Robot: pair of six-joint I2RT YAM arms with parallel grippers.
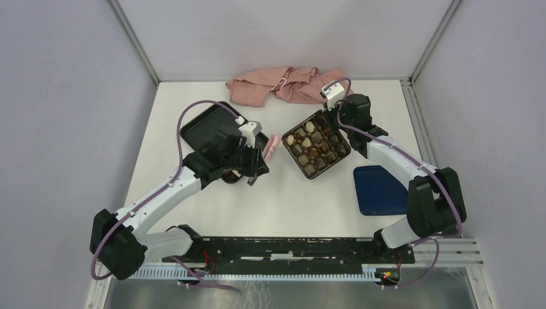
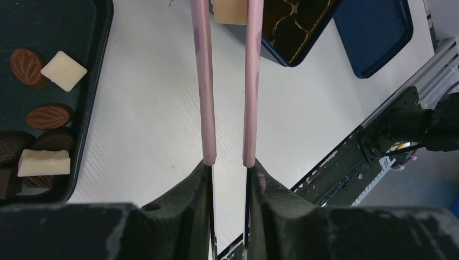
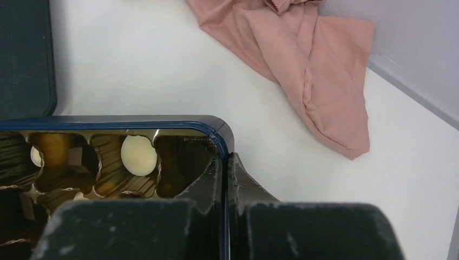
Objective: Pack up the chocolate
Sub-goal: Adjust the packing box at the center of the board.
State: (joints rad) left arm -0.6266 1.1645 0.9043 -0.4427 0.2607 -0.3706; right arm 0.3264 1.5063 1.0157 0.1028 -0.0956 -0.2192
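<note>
- Two end effectors hang over the white counter (image 1: 283, 199).
- We see the left end effector (image 1: 270, 149) between the black tray (image 2: 32, 21) and the blue box (image 3: 135, 123).
- Its long pink fingers (image 2: 204, 81) stand a little apart. A cream piece (image 2: 229, 11) sits pinched between them near the tips.
- More chocolate (image 2: 48, 115) lies in the tray, brown bits and white bits close together.
- Some also sits in the little cups of the box, and a round white one (image 3: 138, 155) is near the corner.
- We see the right end effector (image 3: 227, 162) closed tight at a corner of the box.
- One of its fingers is inside the rim and one is outside. The rim is caught between them.
- Near the box a blue lid (image 1: 380, 190) lies flat on the counter.
- At the back lies a crumpled pink cloth (image 3: 303, 59).
</note>
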